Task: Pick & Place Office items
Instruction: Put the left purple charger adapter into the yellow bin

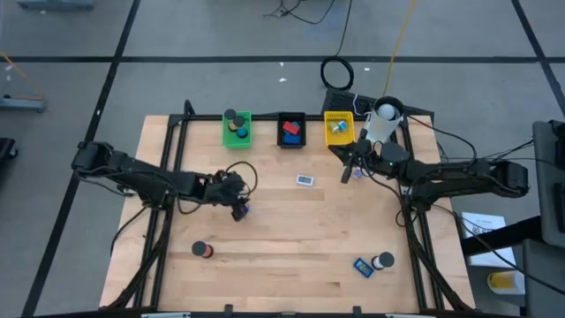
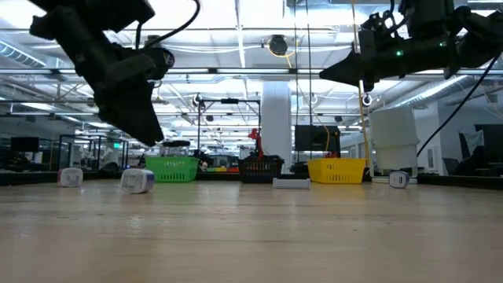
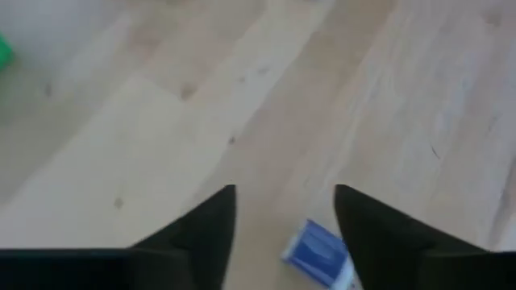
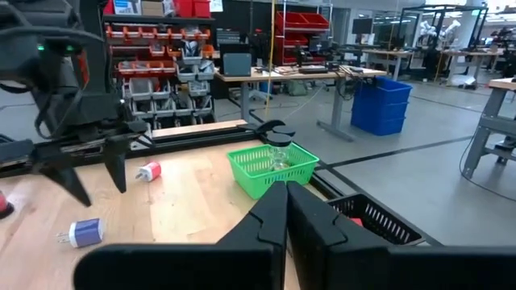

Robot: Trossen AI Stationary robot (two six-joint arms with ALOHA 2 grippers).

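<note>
At the table's twelve o'clock edge, the green tray (image 1: 237,129), black tray (image 1: 291,129) and yellow tray (image 1: 338,127) already hold items. Left tool (image 1: 240,210), fingers apart, hangs over a blue-white piece (image 3: 316,251). Right tool (image 1: 347,171) is closed, empty. Several items remain loose around six o'clock.

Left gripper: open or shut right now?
Open. In the left wrist view the left gripper shows bare table between its two fingers, with a small blue item lying just below the gap.
</note>
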